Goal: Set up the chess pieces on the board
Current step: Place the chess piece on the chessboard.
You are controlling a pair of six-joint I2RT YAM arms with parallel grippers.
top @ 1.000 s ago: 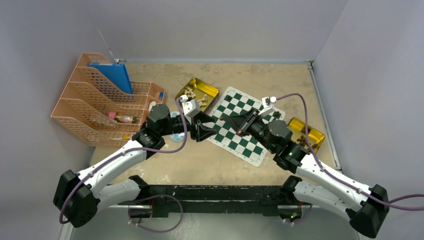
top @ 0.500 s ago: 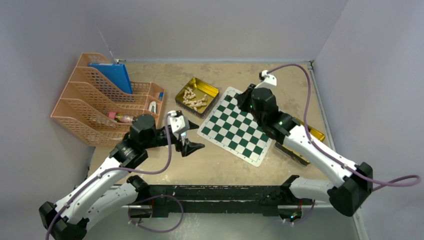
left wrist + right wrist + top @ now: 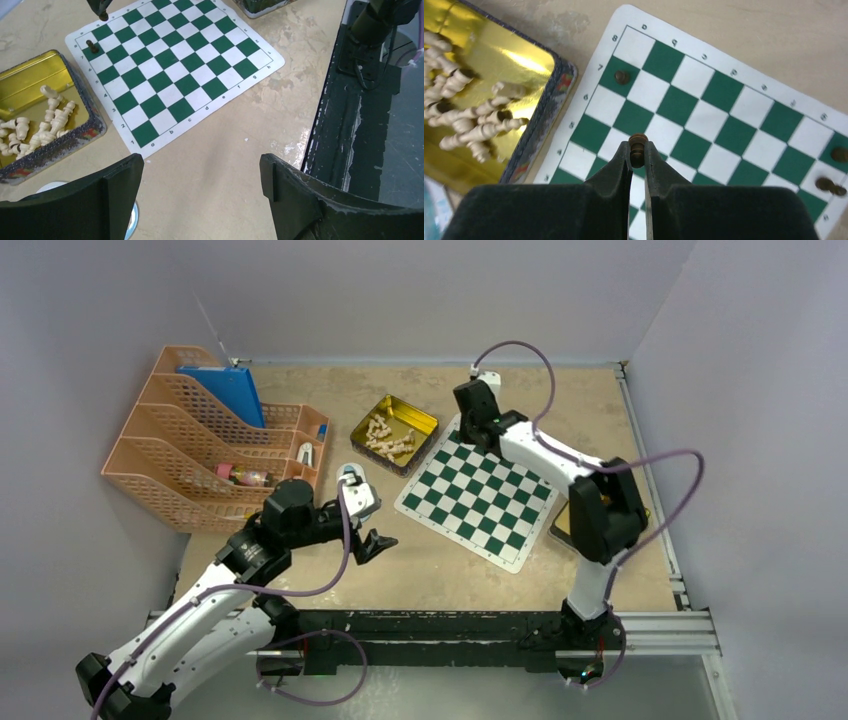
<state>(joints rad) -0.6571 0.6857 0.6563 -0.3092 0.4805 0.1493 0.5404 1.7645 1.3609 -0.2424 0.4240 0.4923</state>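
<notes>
- Right wrist view: a dark brown piece point(image 3: 638, 143) is pinched upright just below its head between the tips of the right gripper point(image 3: 638, 151). The jaws are closed to a narrow slit on it.
- The piece hangs above the board point(image 3: 724, 100), over the squares left of centre in the frame. I cannot tell how high.
- A placed dark piece point(image 3: 622, 76) stands on a green square in the row marked 7, near the board's upper-left corner. More dark pieces point(image 3: 830, 185) sit at the right edge of the frame.
- Judgement: the target is likely the white square adjoining that placed piece in the same row.
- To do it well: centre the piece over the square before descending, and keep it vertical.
- Let go only once the base rests on the mat. Part the jaws slightly, then rise straight up so the fingers do not clip the neighbour.
- Avoid any sideways drag, since the thin mat could shift.
- A gold tin point(image 3: 531, 62) holding pale pieces point(image 3: 471, 131) lies just beside the board's left border. Keep the fingers off its rim.
- Left wrist view: the left gripper point(image 3: 200, 195) is wide open and empty over the bare table point(image 3: 235, 145), below the board and well apart from the right gripper's work.
</notes>
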